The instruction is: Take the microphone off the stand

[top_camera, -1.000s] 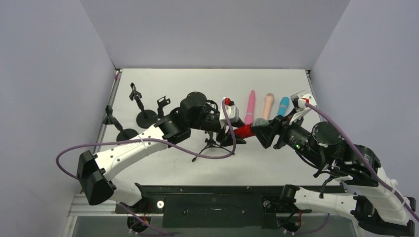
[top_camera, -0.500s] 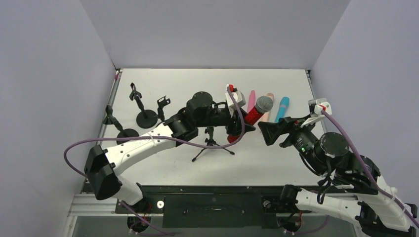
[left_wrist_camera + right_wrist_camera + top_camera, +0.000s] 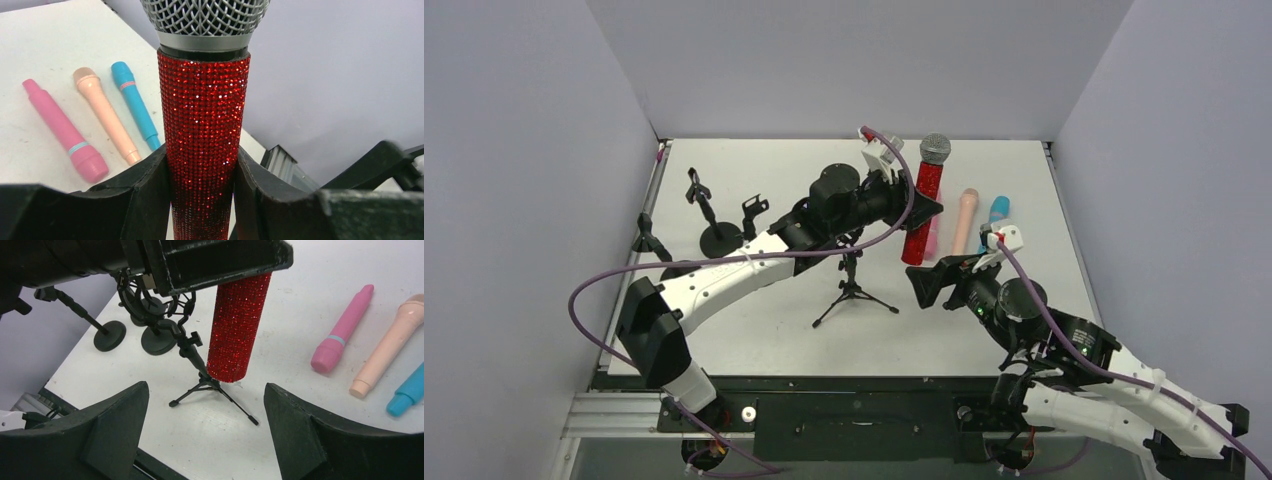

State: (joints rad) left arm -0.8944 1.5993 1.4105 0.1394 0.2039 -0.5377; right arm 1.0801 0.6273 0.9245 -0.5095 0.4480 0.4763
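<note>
My left gripper [image 3: 916, 210] is shut on the red glitter microphone [image 3: 921, 212] with a silver mesh head and holds it upright in the air, clear of the stand. In the left wrist view the microphone [image 3: 202, 135] sits between both fingers. The black tripod stand [image 3: 852, 283] stands on the table below and left of it, with its clip empty; it also shows in the right wrist view [image 3: 200, 372] next to the microphone's bottom end [image 3: 237, 327]. My right gripper [image 3: 924, 287] is open and empty, raised to the right of the tripod.
A pink [image 3: 932, 236], a peach [image 3: 965, 220] and a blue [image 3: 997, 213] toy microphone lie side by side right of centre. Three other black stands [image 3: 709, 225] stand at the left. The table's front edge and a black rail [image 3: 854, 390] run near my right gripper.
My left gripper has lifted the red microphone up and back and turned it upright, away from the tripod. My right gripper has let go, opened and moved down.
</note>
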